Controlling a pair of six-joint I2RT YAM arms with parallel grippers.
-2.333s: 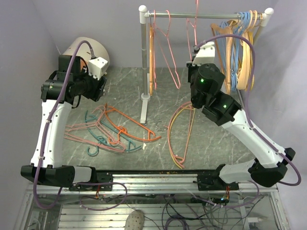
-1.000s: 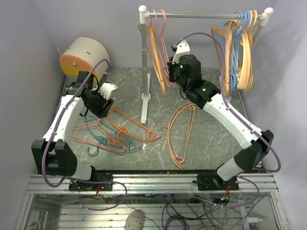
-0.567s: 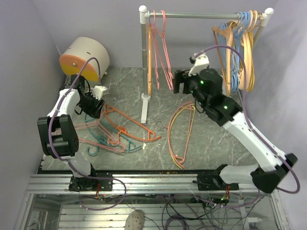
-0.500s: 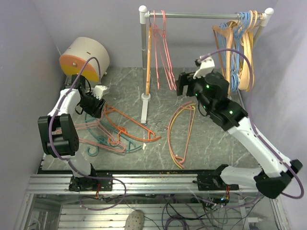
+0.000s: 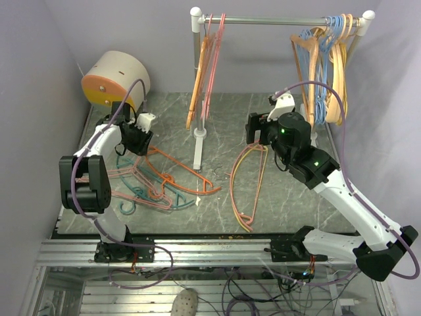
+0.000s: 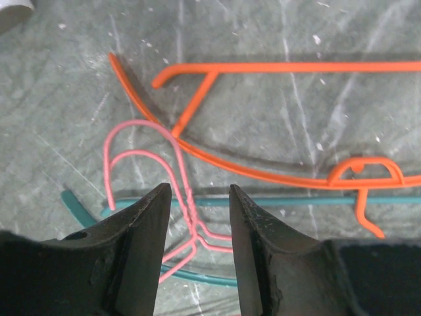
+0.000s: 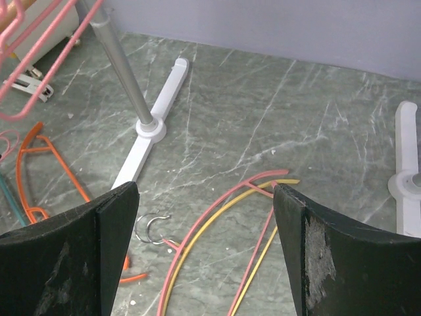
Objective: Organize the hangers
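Pink and orange hangers [image 5: 205,66] hang at the left end of the rack's rod [image 5: 276,20], tilted as they swing. A pile of pink, orange and teal hangers [image 5: 158,184] lies on the floor at the left. My left gripper [image 5: 139,135] hovers low over it, open. In the left wrist view the twisted necks of two pink wire hangers [image 6: 183,187] run between its jaws, untouched, beside an orange hanger [image 6: 263,66] and a teal one [image 6: 296,201]. My right gripper [image 5: 254,128] is wide open and empty above a pink and yellow hanger pair [image 7: 217,210].
A bunch of light-blue and pale tan hangers [image 5: 327,66] hangs at the rod's right end. The rack's post [image 7: 125,72] and white foot [image 7: 154,128] stand mid-floor, with a second foot [image 7: 409,178] at the right. A cream drum with an orange face [image 5: 115,79] sits back left.
My right gripper opened, left the pink hanger on the rod and drew back to the right and down; the hung hangers swing. My left gripper's jaws have narrowed over the pile.
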